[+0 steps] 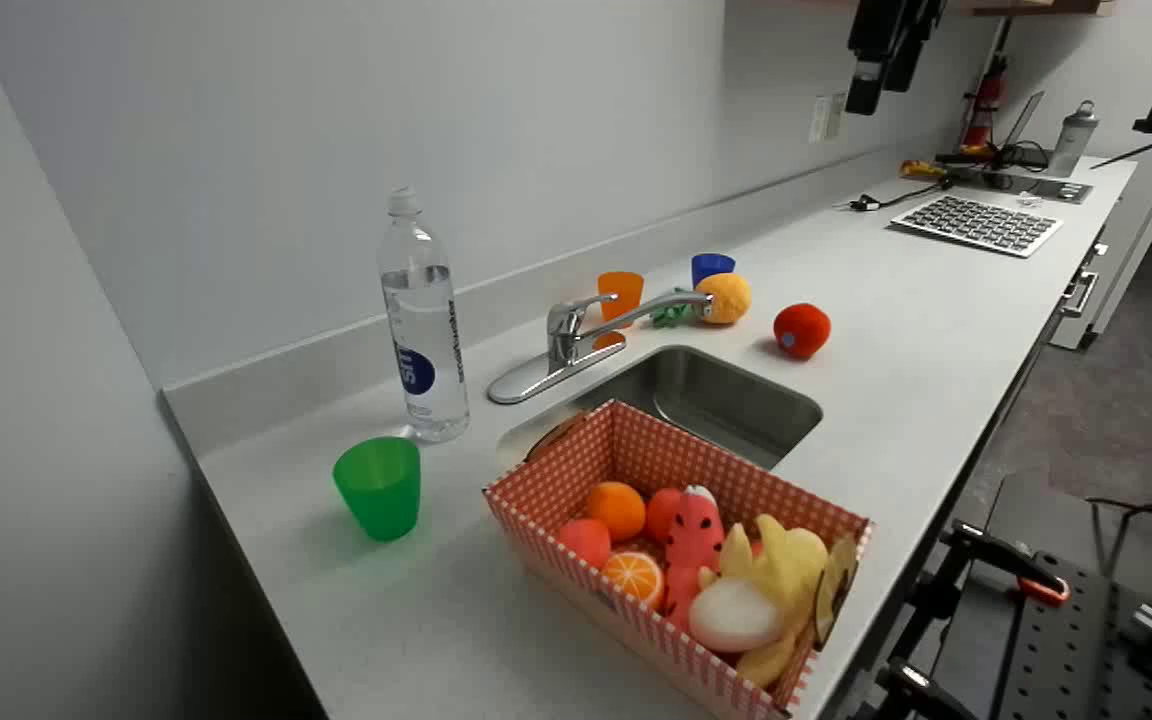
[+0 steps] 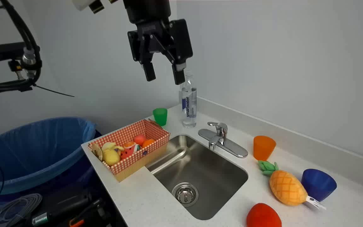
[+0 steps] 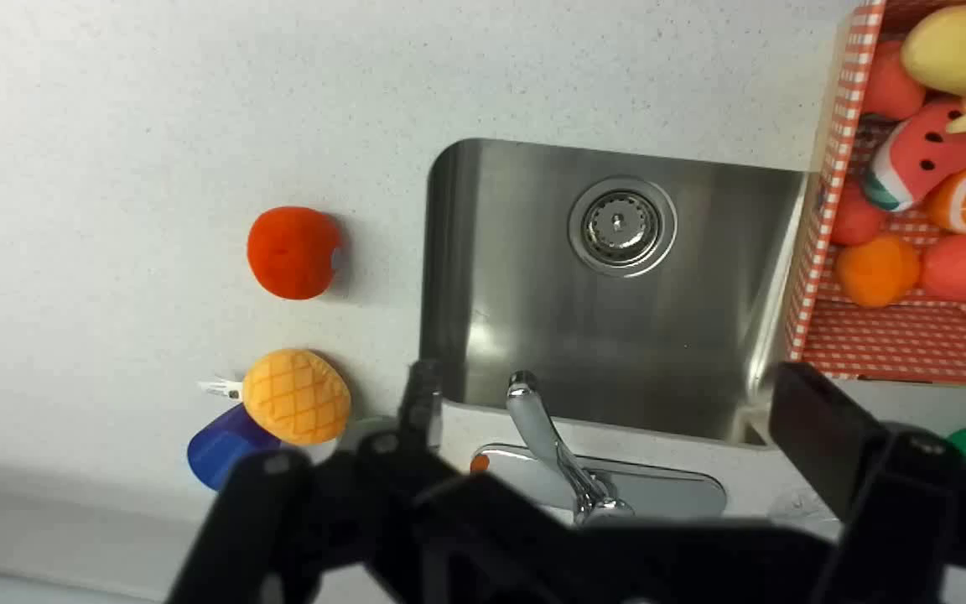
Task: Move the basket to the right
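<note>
Found basket (image 1: 656, 455) low and off to one side of spread gripper (image 2: 164, 77)

Logged gripper first, hung high over the counter (image 1: 916, 330), with fingers (image 2: 178, 76) pointing down and set wide apart. Saw the same spread in the wrist view, with one finger toward each side, low down.

Picked out steel sink (image 3: 533, 327) next, well beneath, with chrome faucet (image 3: 550, 445) reaching over its edge.

Located basket hard by the sink, resting on the counter, well below the gripper and well apart from it. Saw only part of it at the right edge of the wrist view, cut off there; in an exterior view, saw it whole, toward the left and lower than the fingertips. Could not tell about overhang at the sink edge. Listed inside: toy orange (image 1: 618, 512), toy orange slice (image 1: 633, 578), toy watermelon slice (image 1: 693, 545), yellow banana-like toy (image 1: 784, 560), plus pieces partly hidden.

Across the sink from the basket, marked red toy (image 3: 294, 252), pineapple toy (image 3: 298, 398) lying on its side, blue cup (image 2: 318, 184) just beside it, and orange cup (image 2: 263, 147) near its leafy end.

Past the basket, found green cup (image 1: 382, 490) upright, with clear bottle (image 1: 426, 350) standing near it, upright too.

Beyond the counter edge, noted blue-lined bin (image 2: 46, 148). Farthest off, down the counter, made out patterned panel (image 1: 981, 225), lying flat, and gray bottle (image 1: 1074, 140), standing.
</note>
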